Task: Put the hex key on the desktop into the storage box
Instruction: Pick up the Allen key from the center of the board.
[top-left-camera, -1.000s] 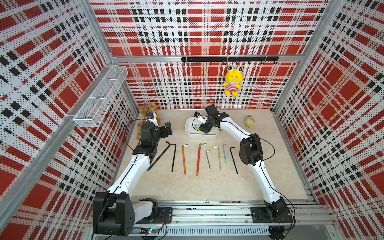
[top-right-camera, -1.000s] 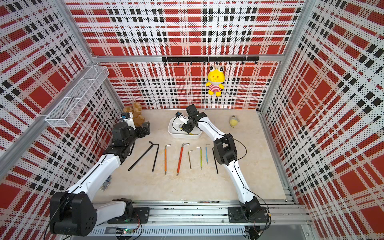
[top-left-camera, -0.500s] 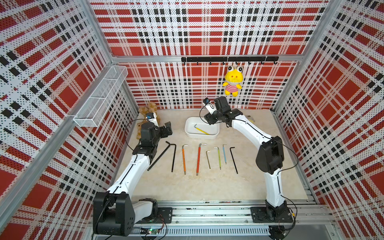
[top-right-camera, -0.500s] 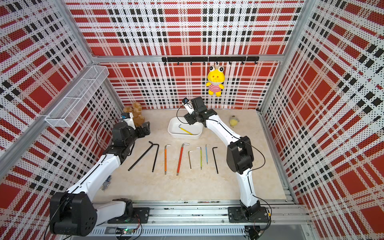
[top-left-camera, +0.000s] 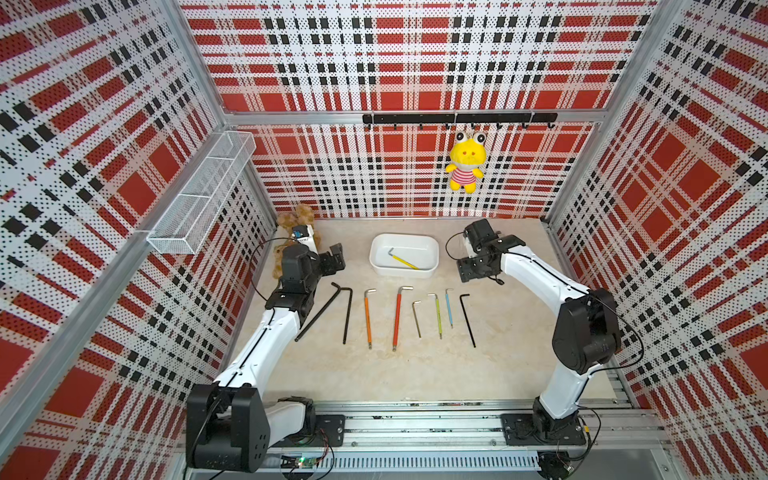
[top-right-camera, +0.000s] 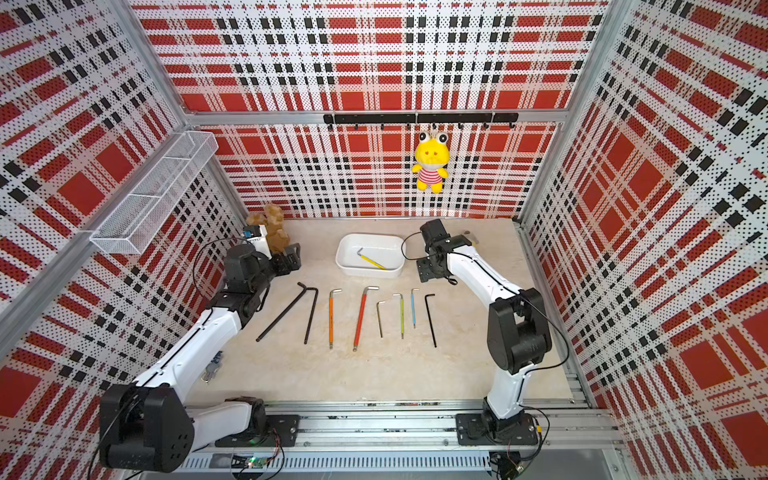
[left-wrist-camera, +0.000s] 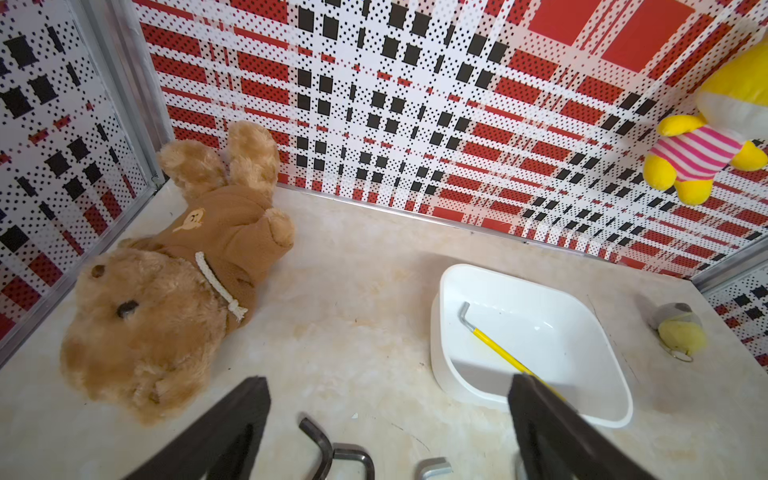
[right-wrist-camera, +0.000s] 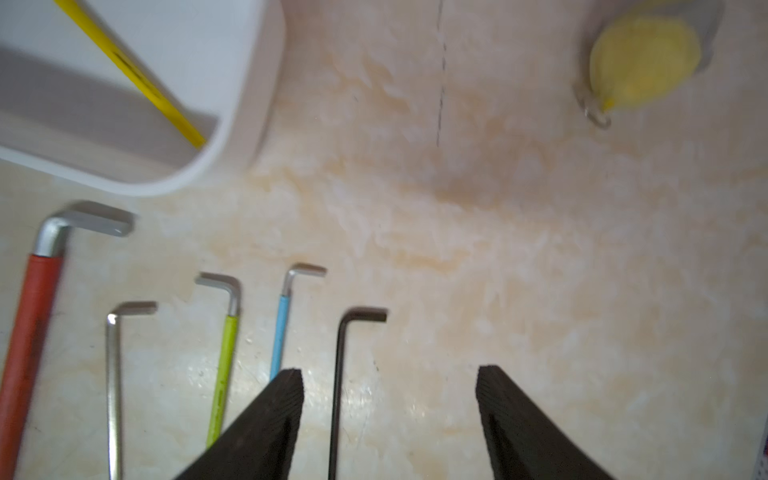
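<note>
Withdrawn from the storage box (top-left-camera: 403, 273), right pincer (right-wrist-camera: 388, 372) gapes empty.

Top views high, from front, looking down; wrist views close, low; all share storage box (top-left-camera: 405, 273).

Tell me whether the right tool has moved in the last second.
Yes: right tool left the box, now beside its right end over the desktop.

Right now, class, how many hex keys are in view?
9. Eight in a row on the desktop: black, black, orange, red, silver, green, blue, black. The yellow hex key lies in the storage box.
</note>
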